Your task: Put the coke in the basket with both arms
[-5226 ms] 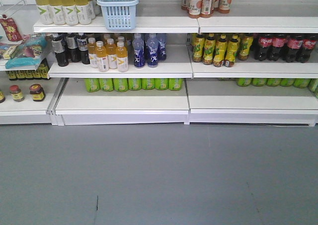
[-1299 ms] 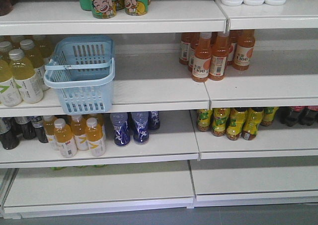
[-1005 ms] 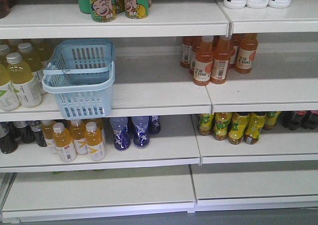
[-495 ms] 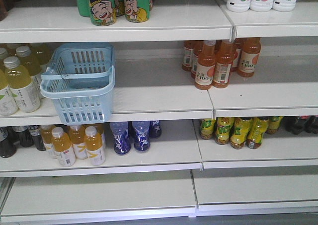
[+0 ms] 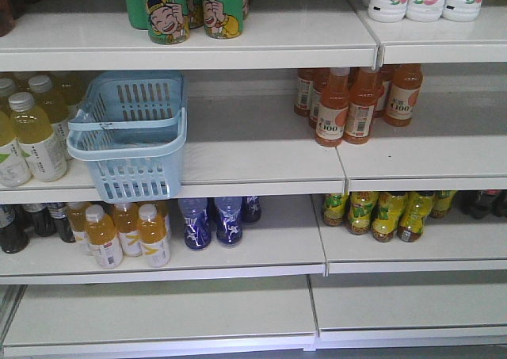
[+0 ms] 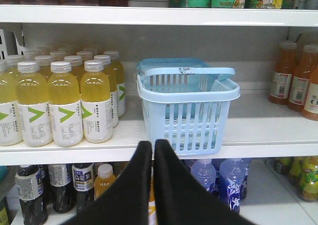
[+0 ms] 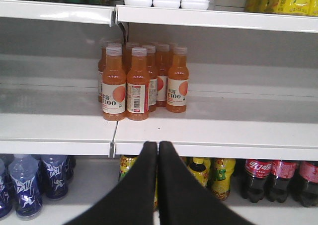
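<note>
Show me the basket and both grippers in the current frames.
basket (image 6: 189, 97): left wrist view, on its front rim.
left gripper (image 6: 153, 145): left wrist view, between its closed fingertips.
right gripper (image 7: 158, 146): right wrist view, between its closed fingertips.

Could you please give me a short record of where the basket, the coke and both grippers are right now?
basket: upright on a shelf, right of the yellow bottles
coke: no red can in any view
left gripper: shut, empty, facing the basket
right gripper: shut, empty, facing the orange bottles
cola bottles: dark, red labels, one level lower, to the right
</note>
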You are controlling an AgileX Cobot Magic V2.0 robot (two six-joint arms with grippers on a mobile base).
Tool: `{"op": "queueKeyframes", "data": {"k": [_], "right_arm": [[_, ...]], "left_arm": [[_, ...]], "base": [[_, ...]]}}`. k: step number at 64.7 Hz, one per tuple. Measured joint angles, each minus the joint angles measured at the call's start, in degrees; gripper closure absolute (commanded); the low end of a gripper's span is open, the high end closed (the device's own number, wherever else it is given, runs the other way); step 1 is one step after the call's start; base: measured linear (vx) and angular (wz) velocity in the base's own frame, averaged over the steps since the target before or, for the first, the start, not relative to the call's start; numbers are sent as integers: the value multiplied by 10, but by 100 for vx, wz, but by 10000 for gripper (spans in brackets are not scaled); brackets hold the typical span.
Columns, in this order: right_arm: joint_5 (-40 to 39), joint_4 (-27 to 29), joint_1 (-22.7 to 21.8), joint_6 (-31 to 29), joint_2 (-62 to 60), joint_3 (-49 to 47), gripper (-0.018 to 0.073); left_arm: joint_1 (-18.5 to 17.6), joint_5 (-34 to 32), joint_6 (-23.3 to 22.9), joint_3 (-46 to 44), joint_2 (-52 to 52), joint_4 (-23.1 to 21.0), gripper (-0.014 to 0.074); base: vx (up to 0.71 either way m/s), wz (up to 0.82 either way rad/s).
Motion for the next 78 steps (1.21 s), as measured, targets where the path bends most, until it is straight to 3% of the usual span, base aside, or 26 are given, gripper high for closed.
{"op": "queueKeyframes", "data": {"k": [51,62,72,78], "right_arm": [[0,0,0,0,0,0,568],[0,0,0,0,0,0,568],[0,0,0,0,0,0,568],[0,0,0,0,0,0,568]], "left_arm": [[0,-1,0,0,0,0,604],[0,-60,0,-1,0,0,603],[0,-46,0,-85,6,0,603],[0,5,1,-163,44,0,603]], "base": [[0,0],[0,0],[0,0],[0,0]]}}
